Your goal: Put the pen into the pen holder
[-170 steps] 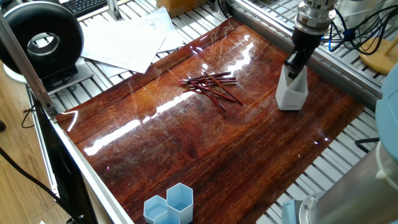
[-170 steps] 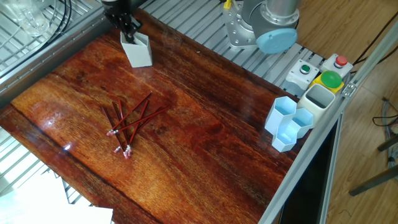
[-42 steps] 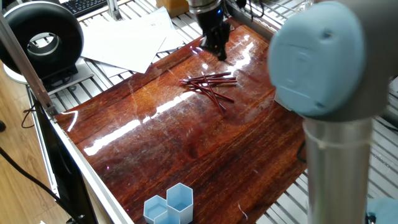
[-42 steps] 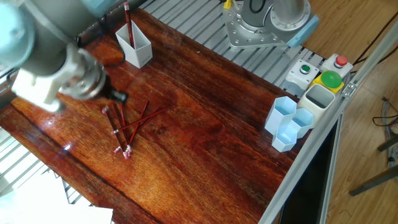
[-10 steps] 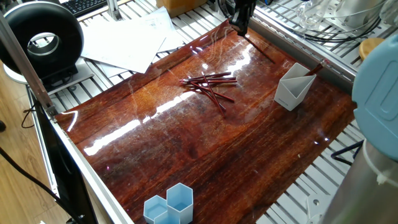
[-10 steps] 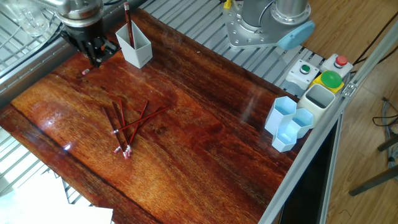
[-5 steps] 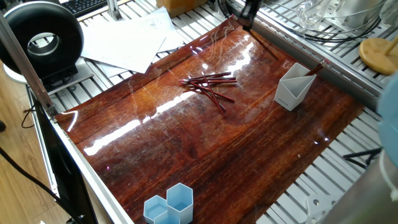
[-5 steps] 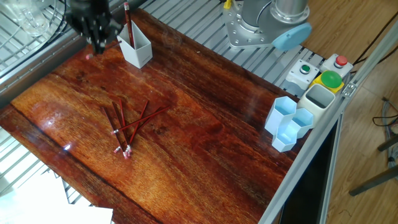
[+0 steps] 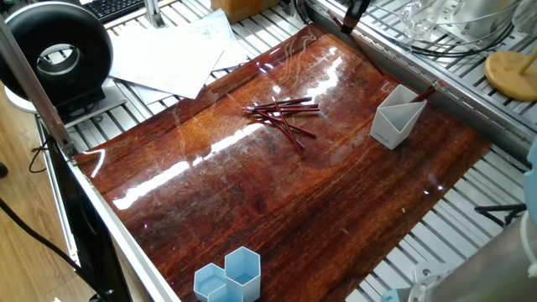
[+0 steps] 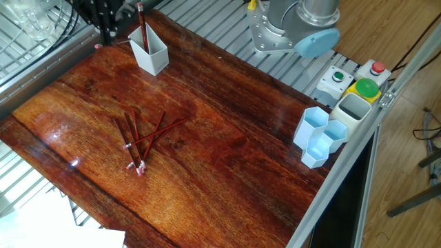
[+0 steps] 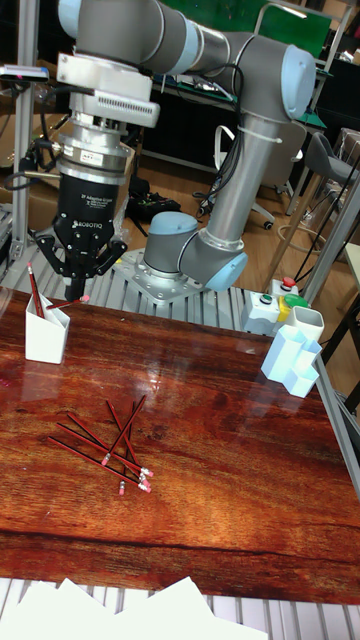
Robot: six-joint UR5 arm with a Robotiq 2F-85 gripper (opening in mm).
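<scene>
A red pen [image 11: 66,301] is gripped in the claw [image 11: 78,291] well above the table [image 11: 200,420], beside the white pen holder [image 11: 45,336]. One pen [image 10: 142,27] is already stood inside it. More pens [image 11: 108,445] are scattered mid-table.

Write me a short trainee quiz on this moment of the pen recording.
1. True or false: the pen holder is empty.
2. Where do the loose pens lie? A) in the blue honeycomb cups B) in a pile on the wooden table C) on the papers
3. Fill in: the held pen in the gripper has a ___ eraser tip.

Key: 1 false, one standing pen is in it; 2 B; 3 pink.
</scene>
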